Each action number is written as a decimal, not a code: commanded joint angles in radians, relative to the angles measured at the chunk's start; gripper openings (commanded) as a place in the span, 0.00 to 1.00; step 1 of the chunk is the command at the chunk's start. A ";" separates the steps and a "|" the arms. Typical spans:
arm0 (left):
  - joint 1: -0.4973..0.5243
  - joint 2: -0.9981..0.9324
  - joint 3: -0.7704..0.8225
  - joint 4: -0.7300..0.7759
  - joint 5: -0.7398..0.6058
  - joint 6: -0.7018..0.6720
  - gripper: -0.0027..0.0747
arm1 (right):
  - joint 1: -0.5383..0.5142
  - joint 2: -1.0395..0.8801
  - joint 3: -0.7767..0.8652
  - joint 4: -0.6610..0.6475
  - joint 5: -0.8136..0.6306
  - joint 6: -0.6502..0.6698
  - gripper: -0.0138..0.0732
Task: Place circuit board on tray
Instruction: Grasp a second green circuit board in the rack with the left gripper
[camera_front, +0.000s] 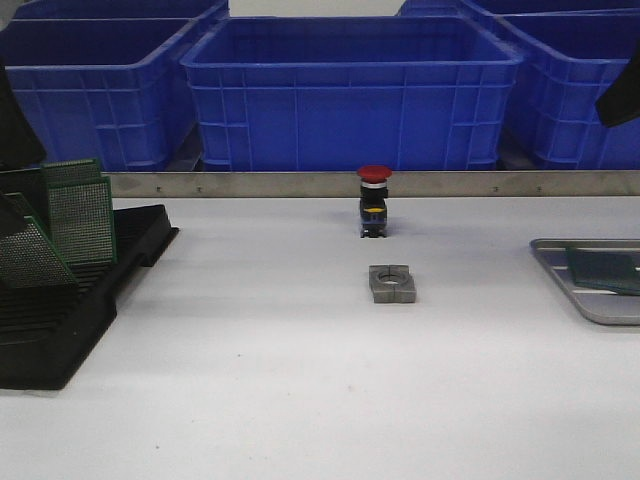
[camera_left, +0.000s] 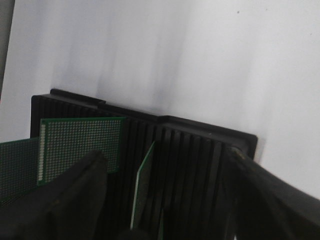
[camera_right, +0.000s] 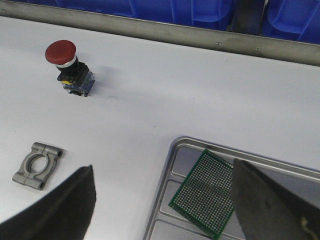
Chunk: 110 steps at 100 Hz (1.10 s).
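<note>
A black slotted rack (camera_front: 60, 320) at the left holds several green circuit boards (camera_front: 80, 215). In the left wrist view my left gripper (camera_left: 165, 157) is open above the rack (camera_left: 200, 150). One board (camera_left: 142, 185) stands edge-on between its fingers, not gripped, and another (camera_left: 80, 145) stands beside it. The silver tray (camera_front: 560, 262) lies at the right with one green board (camera_front: 605, 268) flat on it. My right gripper (camera_right: 162, 167) is open and empty above the tray's near rim (camera_right: 162, 192), and that board (camera_right: 205, 192) lies between its fingers.
A red push button (camera_front: 374, 200) stands mid-table and shows in the right wrist view (camera_right: 67, 65). A grey metal clamp block (camera_front: 392, 283) lies in front of it. A metal rail (camera_front: 300, 183) and blue bins (camera_front: 350, 90) line the back.
</note>
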 joint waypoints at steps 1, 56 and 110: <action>0.014 0.000 -0.031 -0.009 -0.070 -0.012 0.63 | -0.004 -0.037 -0.030 0.019 0.006 -0.001 0.82; 0.035 0.185 -0.031 0.000 -0.273 -0.012 0.59 | -0.004 -0.037 -0.030 0.019 0.021 -0.001 0.82; 0.040 0.200 -0.031 -0.002 -0.261 -0.012 0.01 | -0.004 -0.037 -0.030 0.019 0.012 -0.001 0.82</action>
